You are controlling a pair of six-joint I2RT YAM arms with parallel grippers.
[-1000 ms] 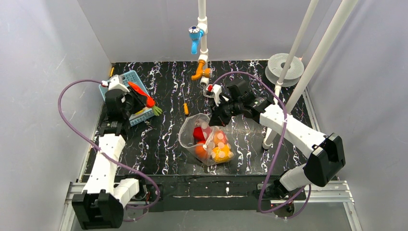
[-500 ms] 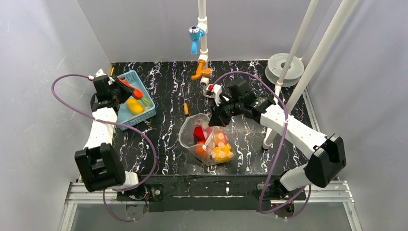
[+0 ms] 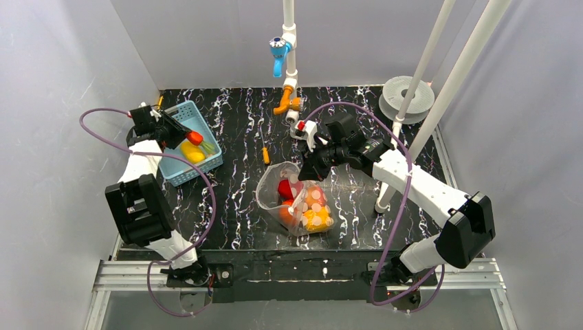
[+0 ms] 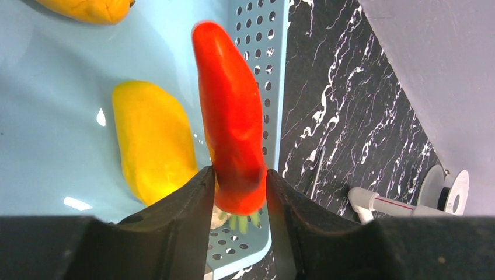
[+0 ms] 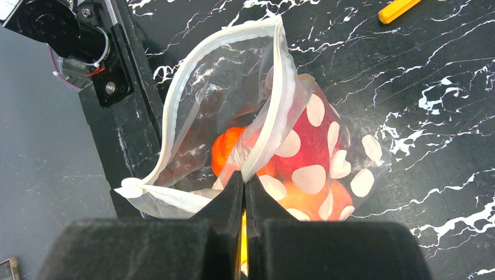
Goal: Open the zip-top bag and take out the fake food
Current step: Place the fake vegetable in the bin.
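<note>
left gripper [image 4: 239,181]: clamped on the body of the glossy red-orange plastic carrot [image 4: 230,116]; both fingers look in contact, tip pointing back toward the wrist.
carrot position: far left, over the light blue perforated plastic basket [image 3: 175,172], near its right wall. Looks lifted rather than resting; probably staged for a drop.
basket contents: yellow oblong plastic fruit [image 4: 154,140] on the floor, plus a second yellow-orange piece cropped at the frame edge.
right gripper [image 5: 244,181]: clenched on the white zip rim of the clear polka-dot zip-top plastic bag [image 5: 315,146]. Pinching one lip likely props the mouth open and stops the pouch sliding.
bag position: middle of the black marbled table [image 3: 240,124], mouth gaping to the left.
inside bag: round orange plastic piece [image 5: 225,149], with red and yellow pieces beside it. Unloading looks partway done.
top view only: layout. Basket and bag sit well apart; the small orange-handled screwdriver [image 3: 265,154] lies just beyond the bag.
left wrist only: finger contact on the carrot, its green top beyond the fingertips.
right wrist only: the pinch on the rim and the shape of the opening; grip detail is too small from above.
</note>
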